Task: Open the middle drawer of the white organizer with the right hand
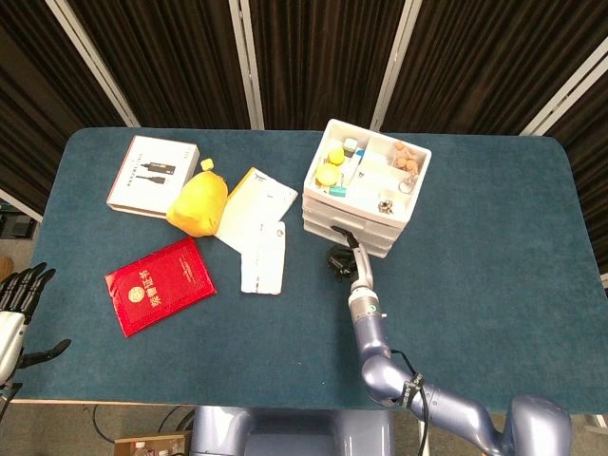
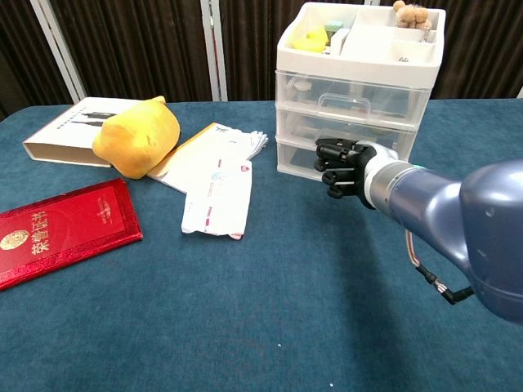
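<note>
The white organizer (image 1: 366, 185) (image 2: 351, 82) stands at the back right of the table, a stack of three clear-fronted drawers under an open top tray. All drawers look closed. The middle drawer (image 2: 301, 126) shows above my right hand (image 2: 341, 167) (image 1: 339, 258). That hand has its dark fingers curled in, right against the lower drawer fronts. I see nothing held in it, and contact with a handle is hidden. My left hand (image 1: 19, 296) hangs beyond the table's near left edge, fingers apart and empty.
Left of the organizer lie white envelopes (image 2: 216, 175), a yellow soft pouch (image 2: 137, 135), a white box (image 2: 78, 131) and a red booklet (image 2: 57, 229). Small items fill the top tray (image 2: 384, 45). Blue table surface (image 2: 270, 310) stretches in front of the hand.
</note>
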### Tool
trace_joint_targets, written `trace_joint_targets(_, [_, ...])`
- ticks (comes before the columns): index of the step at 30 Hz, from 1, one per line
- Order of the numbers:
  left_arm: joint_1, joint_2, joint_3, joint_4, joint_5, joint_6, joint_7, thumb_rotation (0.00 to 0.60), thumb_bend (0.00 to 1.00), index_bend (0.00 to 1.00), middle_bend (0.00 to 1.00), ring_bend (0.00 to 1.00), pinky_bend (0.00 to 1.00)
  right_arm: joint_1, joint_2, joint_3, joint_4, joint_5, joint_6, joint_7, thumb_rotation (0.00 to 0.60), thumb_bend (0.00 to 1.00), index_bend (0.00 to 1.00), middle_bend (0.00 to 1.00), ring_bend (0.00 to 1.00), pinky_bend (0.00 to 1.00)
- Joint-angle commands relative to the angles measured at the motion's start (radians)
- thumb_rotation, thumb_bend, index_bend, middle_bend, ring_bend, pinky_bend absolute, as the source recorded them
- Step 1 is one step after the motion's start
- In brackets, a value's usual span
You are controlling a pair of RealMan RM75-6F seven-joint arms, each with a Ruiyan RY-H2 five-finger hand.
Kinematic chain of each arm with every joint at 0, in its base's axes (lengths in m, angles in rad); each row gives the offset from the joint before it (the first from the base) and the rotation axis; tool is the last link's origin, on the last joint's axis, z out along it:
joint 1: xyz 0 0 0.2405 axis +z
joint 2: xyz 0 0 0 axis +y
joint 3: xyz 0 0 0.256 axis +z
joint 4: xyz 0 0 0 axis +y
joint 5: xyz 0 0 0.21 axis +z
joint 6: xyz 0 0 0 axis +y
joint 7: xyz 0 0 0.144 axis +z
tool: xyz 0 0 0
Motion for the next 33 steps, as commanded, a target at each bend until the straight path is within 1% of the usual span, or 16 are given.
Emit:
trace_joint_targets(1, [0.000,0.000,0.000,0.000,0.000,-0.001,0.001,0.600,0.02,0.00,0.00,0.00,0.02,-0.005,0.001,-0.012,-0.015,-0.010,0.002,-0.001,0.600,0.76,0.27,0.82,0.83,0.89])
trace_joint_targets(8, [0.001,0.000,0.002,-0.001,0.004,0.002,0.004,0.600,0.02,0.00,0.00,0.00,0.02,-0.023,0.005,-0.041,-0.060,-0.024,0.008,0.001,0.600,0.76,0.27,0.82,0.83,0.89])
trace_joint_targets(14, [0.002,-0.001,0.003,-0.001,0.005,0.003,0.005,0.600,0.02,0.00,0.00,0.00,0.02,-0.052,0.013,-0.077,-0.108,-0.047,0.023,0.005,0.600,0.76,0.26,0.81,0.83,0.89])
trace_joint_targets(16, [0.002,-0.001,0.004,-0.001,0.007,0.004,0.005,0.600,0.02,0.00,0.00,0.00,0.02,-0.061,0.016,-0.092,-0.122,-0.063,0.032,0.003,0.600,0.76,0.21,0.80,0.82,0.89])
trace_joint_targets(19, [0.003,-0.001,0.004,-0.001,0.008,0.004,0.007,0.600,0.02,0.00,0.00,0.00,0.02,-0.076,0.023,-0.116,-0.151,-0.083,0.041,0.001,0.600,0.76,0.05,0.77,0.79,0.86])
trace_joint_targets(21, [0.003,-0.002,0.004,0.000,0.008,0.005,0.009,0.600,0.02,0.00,0.00,0.00,0.02,-0.089,0.032,-0.140,-0.176,-0.103,0.047,-0.007,0.600,0.76,0.00,0.74,0.76,0.84])
trace_joint_targets(29, [0.005,-0.004,0.004,0.003,0.008,0.009,0.012,0.600,0.02,0.00,0.00,0.00,0.02,-0.142,0.071,-0.243,-0.265,-0.166,0.097,-0.058,0.600,0.72,0.00,0.69,0.72,0.80])
trace_joint_targets(33, [0.006,-0.005,0.002,0.006,0.010,0.014,0.017,0.600,0.02,0.00,0.00,0.00,0.02,-0.176,0.091,-0.300,-0.311,-0.243,0.158,-0.089,0.600,0.72,0.00,0.69,0.72,0.80])
